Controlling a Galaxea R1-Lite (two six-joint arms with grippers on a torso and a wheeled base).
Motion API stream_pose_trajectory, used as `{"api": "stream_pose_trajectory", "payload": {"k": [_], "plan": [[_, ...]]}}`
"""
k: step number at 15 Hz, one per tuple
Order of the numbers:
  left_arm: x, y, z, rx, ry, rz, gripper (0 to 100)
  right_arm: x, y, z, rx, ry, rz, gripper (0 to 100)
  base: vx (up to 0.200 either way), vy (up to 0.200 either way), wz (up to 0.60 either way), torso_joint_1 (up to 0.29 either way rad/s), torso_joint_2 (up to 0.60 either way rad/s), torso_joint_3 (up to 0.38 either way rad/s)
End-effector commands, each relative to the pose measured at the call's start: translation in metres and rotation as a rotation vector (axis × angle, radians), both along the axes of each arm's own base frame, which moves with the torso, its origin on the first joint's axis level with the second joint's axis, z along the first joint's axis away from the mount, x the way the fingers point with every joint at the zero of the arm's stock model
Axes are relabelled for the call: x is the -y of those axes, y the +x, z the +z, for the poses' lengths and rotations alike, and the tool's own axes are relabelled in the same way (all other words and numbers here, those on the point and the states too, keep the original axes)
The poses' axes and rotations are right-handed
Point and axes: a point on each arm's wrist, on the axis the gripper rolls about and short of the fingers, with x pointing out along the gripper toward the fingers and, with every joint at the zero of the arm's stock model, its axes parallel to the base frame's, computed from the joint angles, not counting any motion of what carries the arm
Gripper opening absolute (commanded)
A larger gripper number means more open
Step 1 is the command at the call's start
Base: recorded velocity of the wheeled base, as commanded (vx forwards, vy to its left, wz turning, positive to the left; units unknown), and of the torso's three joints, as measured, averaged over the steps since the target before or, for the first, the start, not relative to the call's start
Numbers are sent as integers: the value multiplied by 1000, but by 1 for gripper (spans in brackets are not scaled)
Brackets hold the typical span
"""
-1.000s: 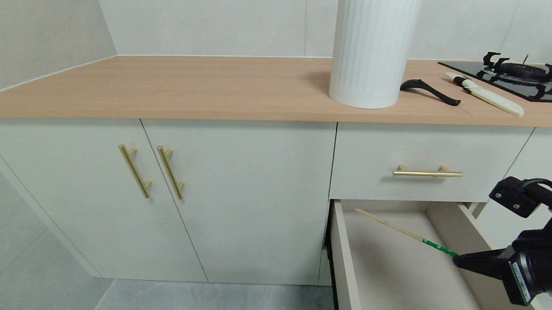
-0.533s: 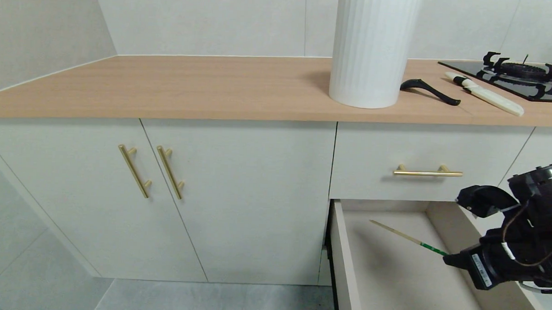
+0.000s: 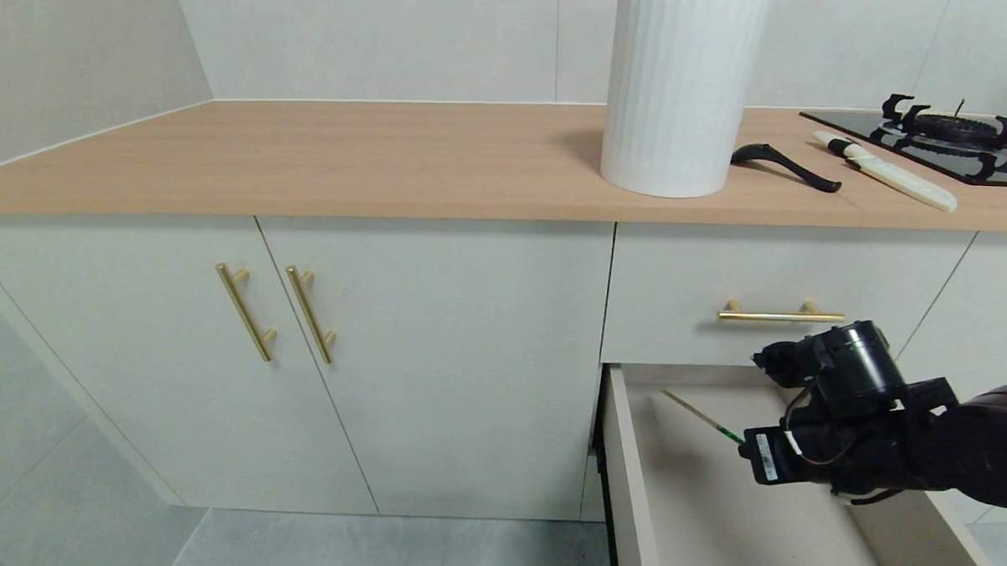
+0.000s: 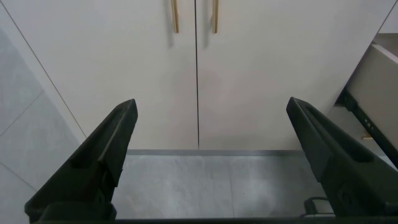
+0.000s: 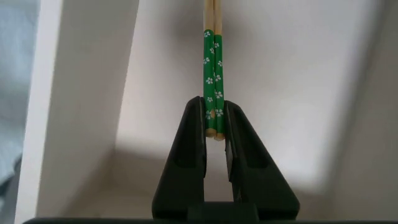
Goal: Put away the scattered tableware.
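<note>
Chopsticks, a pair of pale wood sticks with green flowered ends, are pinched by those green ends between the right gripper fingers, which are closed narrow on them. Sticks lie side by side and touch. In head view the right gripper sits inside the outline of the open drawer, above its floor. The chopsticks run straight out ahead of the fingertips, slanting toward the drawer's back wall. Cannot tell whether their far tips touch the drawer floor. Drawer's side wall is off to one side of the fingers, and pale drawer bottom lies under them.

Left gripper is spread wide with nothing between the fingers. It points at the closed cabinet doors, with grey floor below the fingertips. Drawer corner shows off to its side.

Closed upper drawer with gold handle is just above the right gripper. On the countertop, higher up and well apart from that gripper, are a tall white ribbed container, a black curved-handle utensil just beside it, a knife with a pale blade near that, and a gas stove beyond the knife.
</note>
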Motion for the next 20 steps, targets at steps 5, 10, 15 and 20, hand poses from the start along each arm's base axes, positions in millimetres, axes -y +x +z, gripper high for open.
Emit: {"api": "stream_pose_trajectory", "payload": {"k": [5, 10, 15, 20], "plan": [[0, 0, 0, 0, -1, 0, 100, -19, 19, -61, -107, -25, -17, 0, 0, 0, 0, 0, 0, 0], [0, 0, 0, 0, -1, 0, 100, -22, 25, -113, -202, -90, -28, 0, 0, 0, 0, 0, 0, 0], [0, 0, 0, 0, -1, 0, 100, -26, 25, -123, -210, -112, -28, 0, 0, 0, 0, 0, 0, 0], [0, 0, 0, 0, -1, 0, 100, -26, 25, -123, -210, -112, -29, 100, 0, 0, 0, 0, 0, 0]]}}
